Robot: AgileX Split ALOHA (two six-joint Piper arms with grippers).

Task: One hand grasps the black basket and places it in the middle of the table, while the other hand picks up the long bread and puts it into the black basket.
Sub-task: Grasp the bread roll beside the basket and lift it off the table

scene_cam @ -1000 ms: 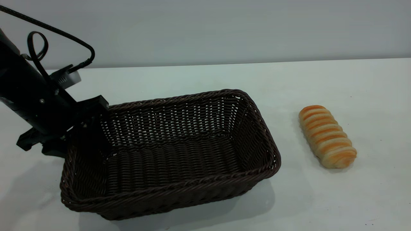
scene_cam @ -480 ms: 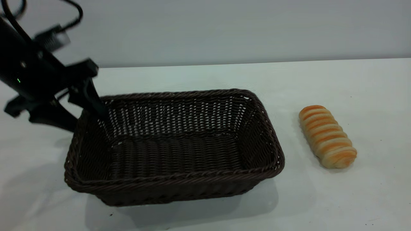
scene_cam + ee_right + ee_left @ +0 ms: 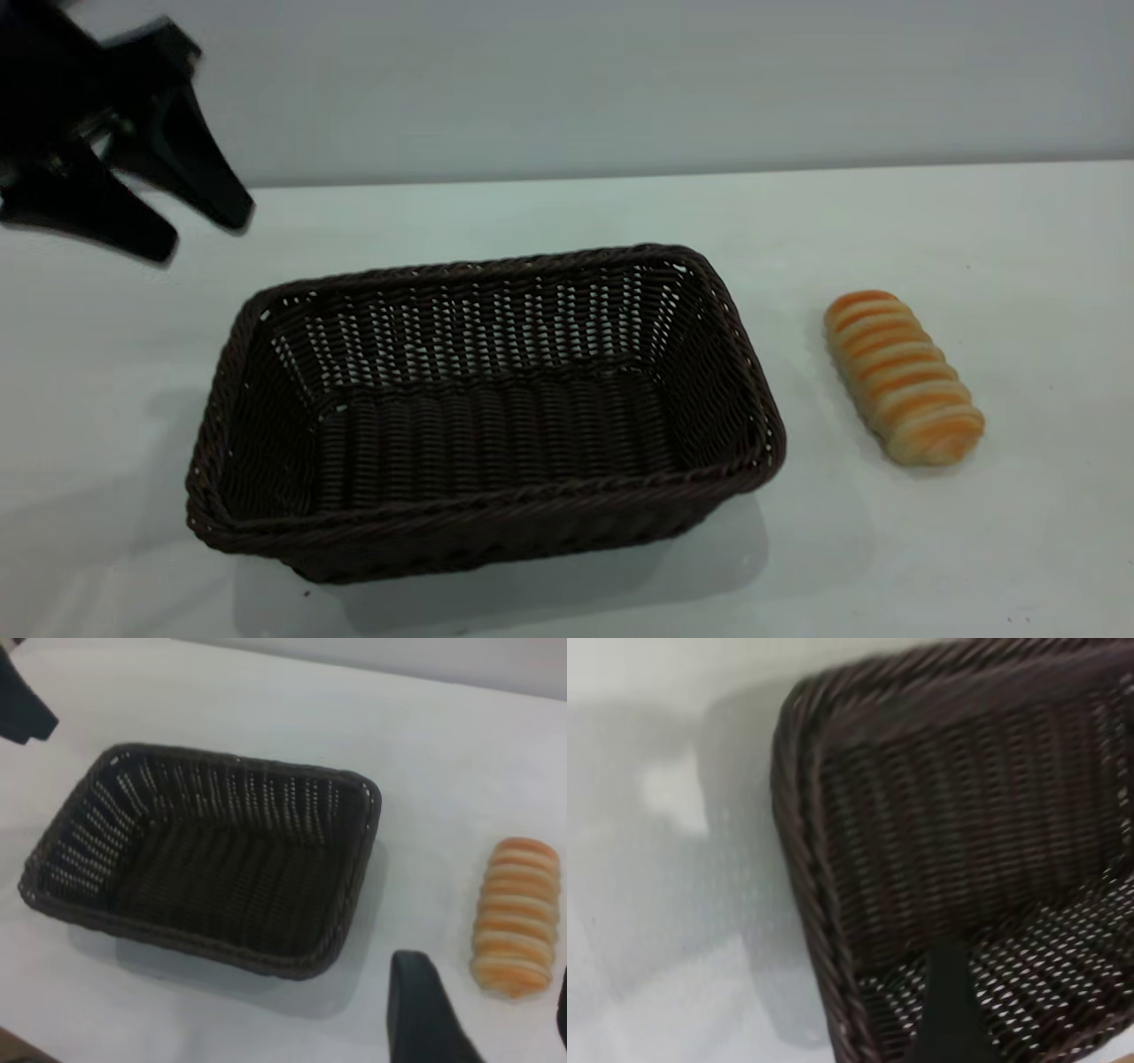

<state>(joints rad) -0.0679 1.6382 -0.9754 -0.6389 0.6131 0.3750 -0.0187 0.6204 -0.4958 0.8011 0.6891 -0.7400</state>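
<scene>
Black basket [image 3: 485,412] flat on white desk [image 3: 974,221], near centre, empty, nothing touching it. Long bread [image 3: 902,377] on desk just to basket's right, apart from it, ridged top up. Left gripper [image 3: 204,235] raised above desk beyond basket's far-left corner, fingers [image 3: 199,173] released, spread, holding nothing. Right gripper [image 3: 483,1014] hovering above desk near bread, fingers [image 3: 421,1005] released, parted.

Left pincer [image 3: 190,226] raised, fingers spread.
</scene>
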